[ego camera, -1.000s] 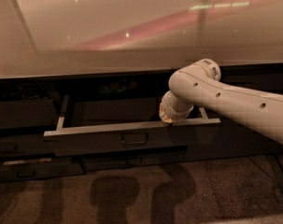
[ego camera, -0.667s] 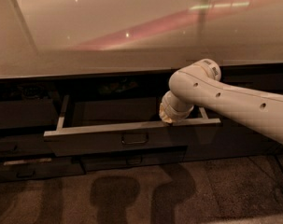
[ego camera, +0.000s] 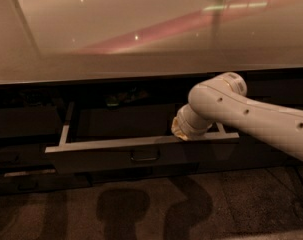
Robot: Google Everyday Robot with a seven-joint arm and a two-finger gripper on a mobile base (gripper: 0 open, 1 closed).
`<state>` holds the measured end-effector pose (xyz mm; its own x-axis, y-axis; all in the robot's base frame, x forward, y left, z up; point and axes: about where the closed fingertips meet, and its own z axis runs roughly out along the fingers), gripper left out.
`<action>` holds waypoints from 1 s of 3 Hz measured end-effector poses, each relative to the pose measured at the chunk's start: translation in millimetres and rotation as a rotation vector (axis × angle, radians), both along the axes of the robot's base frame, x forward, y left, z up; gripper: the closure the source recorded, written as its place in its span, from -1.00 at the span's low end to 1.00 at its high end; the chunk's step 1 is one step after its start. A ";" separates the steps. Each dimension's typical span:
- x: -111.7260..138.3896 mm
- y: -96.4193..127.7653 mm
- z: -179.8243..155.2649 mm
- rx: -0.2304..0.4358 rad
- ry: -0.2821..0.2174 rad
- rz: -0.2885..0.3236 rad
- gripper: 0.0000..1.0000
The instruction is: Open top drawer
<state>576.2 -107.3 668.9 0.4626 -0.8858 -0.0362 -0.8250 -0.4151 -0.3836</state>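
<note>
A robot's white arm [ego camera: 256, 116] is reaching in from the right and angling its gripper [ego camera: 185, 130] down onto the top drawer [ego camera: 101, 159], with the wrist end sitting at the pale upper rim of the drawer front, to the right of the small loop handle [ego camera: 145, 155]. Whether the gripper is spread or pressed together cannot be told, since its tip is lying hidden behind the wrist and the rim. The drawer is standing partly pulled out from beneath a wide, glossy countertop [ego camera: 141, 39], its dark front hanging forward of the cabinet face and a light metal rail [ego camera: 66, 128] showing along its left side. The inside of the drawer is lying in deep shade, and what it is holding cannot be made out. Below it, narrower dark drawer fronts [ego camera: 26, 180] are sitting flush in the cabinet. The arm and drawer are casting soft shadows on the speckled floor [ego camera: 241, 204] in front.
</note>
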 end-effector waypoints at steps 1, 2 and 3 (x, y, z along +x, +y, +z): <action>-14.7 -2.9 -5.4 0.007 0.008 -0.006 -0.78; -14.9 -3.3 0.0 0.006 0.003 -0.007 -1.00; -42.1 -5.4 -20.3 -0.015 0.026 -0.016 -1.00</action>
